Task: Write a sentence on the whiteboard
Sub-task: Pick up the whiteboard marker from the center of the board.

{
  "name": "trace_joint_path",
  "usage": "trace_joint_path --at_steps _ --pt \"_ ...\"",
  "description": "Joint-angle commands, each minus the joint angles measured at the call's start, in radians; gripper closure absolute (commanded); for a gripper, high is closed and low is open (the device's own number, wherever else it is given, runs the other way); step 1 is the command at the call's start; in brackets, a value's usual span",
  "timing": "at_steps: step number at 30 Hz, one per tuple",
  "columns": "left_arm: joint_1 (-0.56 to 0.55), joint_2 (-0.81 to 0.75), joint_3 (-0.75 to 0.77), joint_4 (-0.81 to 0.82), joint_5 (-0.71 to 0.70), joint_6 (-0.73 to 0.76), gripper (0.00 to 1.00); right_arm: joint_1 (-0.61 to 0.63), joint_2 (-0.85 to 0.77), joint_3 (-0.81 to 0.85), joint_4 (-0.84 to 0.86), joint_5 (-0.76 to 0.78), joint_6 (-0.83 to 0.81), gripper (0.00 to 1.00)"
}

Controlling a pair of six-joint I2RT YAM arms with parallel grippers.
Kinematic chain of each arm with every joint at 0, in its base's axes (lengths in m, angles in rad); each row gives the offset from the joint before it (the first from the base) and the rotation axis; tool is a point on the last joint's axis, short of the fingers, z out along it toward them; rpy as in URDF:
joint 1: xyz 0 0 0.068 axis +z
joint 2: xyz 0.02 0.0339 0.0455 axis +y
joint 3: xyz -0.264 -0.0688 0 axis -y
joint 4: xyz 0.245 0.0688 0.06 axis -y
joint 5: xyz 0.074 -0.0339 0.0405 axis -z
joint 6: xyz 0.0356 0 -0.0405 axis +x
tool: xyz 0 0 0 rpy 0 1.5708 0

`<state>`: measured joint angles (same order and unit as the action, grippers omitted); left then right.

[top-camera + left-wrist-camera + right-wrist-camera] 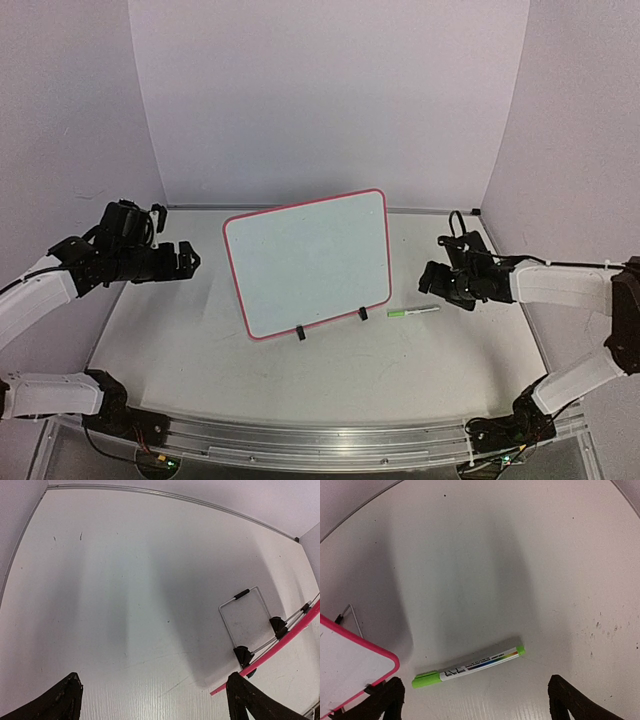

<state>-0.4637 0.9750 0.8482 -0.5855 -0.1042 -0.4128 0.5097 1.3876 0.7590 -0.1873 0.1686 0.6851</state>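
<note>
The whiteboard (308, 262) with its red-pink frame stands tilted on two black clip feet at the table's middle; its white face is blank and no sentence shows on it. Its frame edge shows in the left wrist view (280, 652) and its corner in the right wrist view (350, 662). A white marker with a green cap (412, 312) lies on the table right of the board; it also shows in the right wrist view (468, 666). My left gripper (190, 258) is open and empty, left of the board. My right gripper (430, 278) is open and empty above the marker.
The board's wire stand (245, 615) rests on the table behind it. Lilac walls close off the back and both sides. A metal rail (320, 440) runs along the near edge.
</note>
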Motion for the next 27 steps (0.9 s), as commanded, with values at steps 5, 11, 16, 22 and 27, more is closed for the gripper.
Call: trace_joint_path --at_steps 5,11,16,22,27 --pt "0.005 -0.048 -0.015 0.029 0.023 0.035 0.01 -0.039 0.104 0.117 -0.06 -0.083 0.216 0.24" --pt "0.005 -0.047 -0.029 0.039 0.04 0.047 0.01 -0.044 0.137 0.116 -0.094 -0.05 0.307 0.32" --pt "0.005 -0.044 -0.041 0.043 0.045 0.052 0.01 -0.046 0.178 0.121 -0.098 -0.047 0.316 0.34" --pt "0.005 -0.043 -0.053 0.054 0.054 0.049 0.01 -0.046 0.238 0.154 -0.098 -0.046 0.305 0.37" --pt "0.005 -0.049 -0.055 0.053 0.054 0.046 0.01 -0.046 0.265 0.165 -0.099 -0.023 0.303 0.37"
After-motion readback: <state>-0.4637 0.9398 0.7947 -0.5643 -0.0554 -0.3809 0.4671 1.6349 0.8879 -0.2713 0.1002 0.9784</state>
